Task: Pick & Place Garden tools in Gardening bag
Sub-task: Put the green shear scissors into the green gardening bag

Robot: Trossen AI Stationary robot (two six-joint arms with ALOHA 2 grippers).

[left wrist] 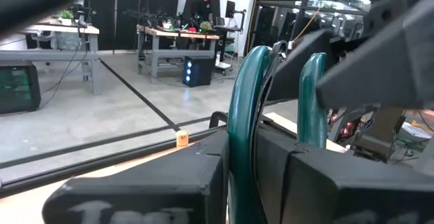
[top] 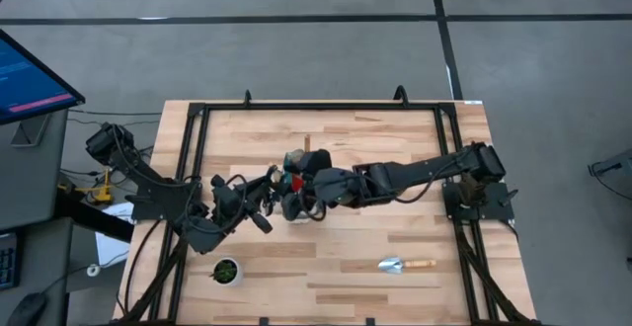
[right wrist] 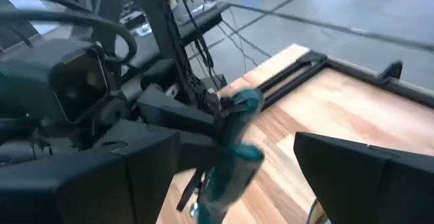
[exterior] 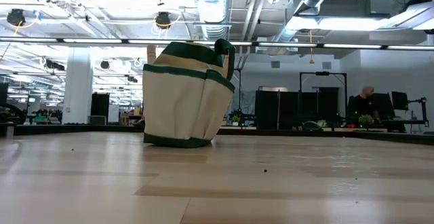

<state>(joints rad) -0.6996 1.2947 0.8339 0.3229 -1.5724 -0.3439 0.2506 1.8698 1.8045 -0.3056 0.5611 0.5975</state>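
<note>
Two arms meet near the middle of the wooden table [top: 326, 257], over the gardening bag [exterior: 186, 95]. In the low view the bag stands on its base, leaning a little, cream-sided with dark green trim along the rim and bottom and a green handle [exterior: 226, 51] rising at its top. From above, the bag is mostly hidden under the arms; a bit of red [top: 294, 181] and teal shows between them. The left gripper [top: 259, 207] reaches in from the left side, and its wrist view shows its fingers [left wrist: 169, 183] pinched almost together on the green strap loops [left wrist: 243, 115] of the bag's handle. The right gripper [top: 296, 203] comes in from the right side and sits just beside the left one; its fingers [right wrist: 366, 176] stand wide apart, and a teal-handled thing [right wrist: 234, 156] shows between them, blurred, with no finger touching it as far as can be seen. One trowel [top: 405, 264] with a silver blade and a light wooden handle lies flat on the table, well apart from the bag, toward the near right. A small round white pot [top: 226, 271] with green in it stands on the near left of the table.
</note>
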